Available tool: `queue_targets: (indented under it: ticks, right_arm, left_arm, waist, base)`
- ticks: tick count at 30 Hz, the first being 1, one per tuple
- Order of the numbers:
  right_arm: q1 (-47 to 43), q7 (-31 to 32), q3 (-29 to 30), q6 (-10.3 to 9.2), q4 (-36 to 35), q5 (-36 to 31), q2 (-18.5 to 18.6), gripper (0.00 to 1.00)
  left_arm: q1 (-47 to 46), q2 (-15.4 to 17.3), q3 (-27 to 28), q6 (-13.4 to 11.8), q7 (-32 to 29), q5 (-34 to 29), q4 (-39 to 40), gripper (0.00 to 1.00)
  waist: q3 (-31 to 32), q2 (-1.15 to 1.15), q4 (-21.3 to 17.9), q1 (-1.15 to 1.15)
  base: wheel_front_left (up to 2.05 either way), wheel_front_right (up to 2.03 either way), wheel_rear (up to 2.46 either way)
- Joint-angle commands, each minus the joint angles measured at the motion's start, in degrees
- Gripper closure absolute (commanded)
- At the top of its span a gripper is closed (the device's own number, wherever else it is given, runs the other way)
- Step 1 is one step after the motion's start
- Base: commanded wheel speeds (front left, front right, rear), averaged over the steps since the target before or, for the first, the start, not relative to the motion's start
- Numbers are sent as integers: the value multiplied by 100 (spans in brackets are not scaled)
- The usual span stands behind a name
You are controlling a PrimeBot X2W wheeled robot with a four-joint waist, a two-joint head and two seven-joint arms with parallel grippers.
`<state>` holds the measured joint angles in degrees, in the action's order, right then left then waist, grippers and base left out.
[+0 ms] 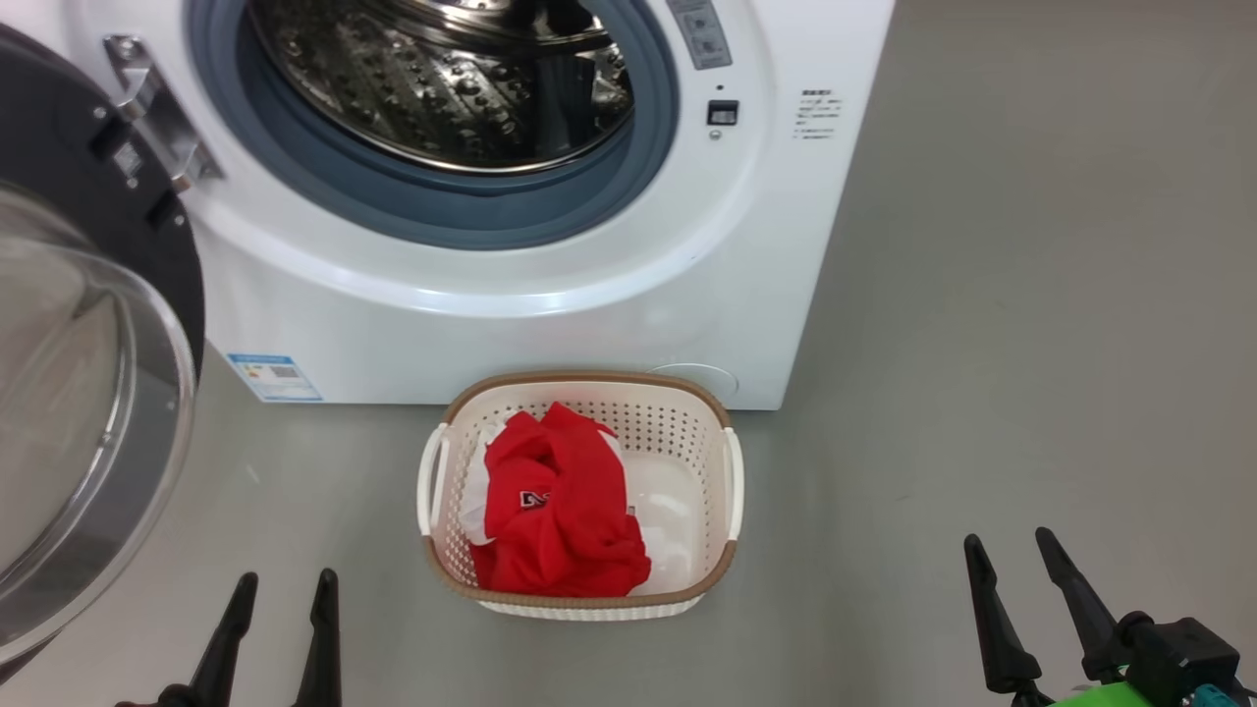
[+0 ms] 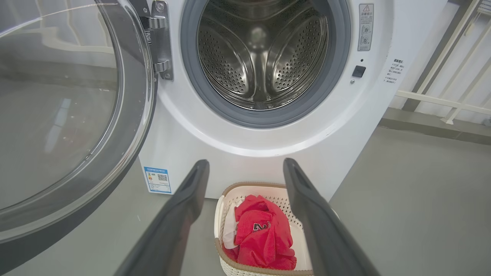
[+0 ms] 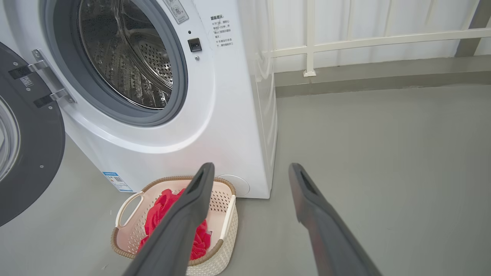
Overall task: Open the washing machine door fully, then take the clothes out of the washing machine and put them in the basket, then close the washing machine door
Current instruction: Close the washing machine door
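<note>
Clothes [image 1: 555, 511] piled in the basket [image 1: 589, 376] by the washing machine [image 1: 491, 334], its door [image 1: 98, 412] hanging wide. Left end effector [image 1: 287, 577] and right end effector [image 1: 1008, 537] both spread open, holding nothing.

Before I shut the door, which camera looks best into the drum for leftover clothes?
The left wrist view: it looks almost straight into the drum, down to its back wall, which looks bare. The head view catches its lower part from above, cropped at the top. The right wrist view sees it aslant.
</note>
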<state>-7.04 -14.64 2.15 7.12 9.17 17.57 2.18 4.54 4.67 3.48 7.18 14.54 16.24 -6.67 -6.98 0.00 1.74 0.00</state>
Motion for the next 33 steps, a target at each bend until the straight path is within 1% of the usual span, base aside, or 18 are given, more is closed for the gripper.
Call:
queue_targets:
  ticks: [1,7,13,19,25,29,33]
  right_arm:
    - [157,-36,-170,36,-133,-43,90,0]
    - [260,-36,-366,36,-58,-71,199,0]
    - [471,-36,-636,36,73,-71,356,0]
    - [752,-36,-908,36,219,-47,545,0]
    - [915,-36,-1112,36,348,12,712,0]
    - [925,-36,-1218,36,423,66,764,0]
    - [1092,-36,-1485,36,513,102,798,0]
  left_arm:
    - [-200,34,196,31,46,63,86,0]
    - [-254,-67,312,31,46,30,-124,0]
    - [-315,-154,400,31,46,33,-332,0]
    - [-395,-176,219,27,46,254,-554,0]
    - [-395,-178,-56,-128,46,544,-647,0]
    - [-364,-179,-211,-282,46,645,-690,0]
    - [-288,-179,-170,-420,46,799,-559,0]
  waist:
    - [-25,0,103,0]
    - [-48,0,528,0]
    - [-45,0,1095,0]
    - [-44,0,1713,0]
    - [6,0,2322,0]
    - [77,0,2696,0]
    - [7,0,2813,0]
  base:
    - [0,0,0]
    - [0,0,0]
    - [0,0,0]
    - [0,0,0]
    - [0,0,0]
    - [0,0,0]
    - [0,0,0]
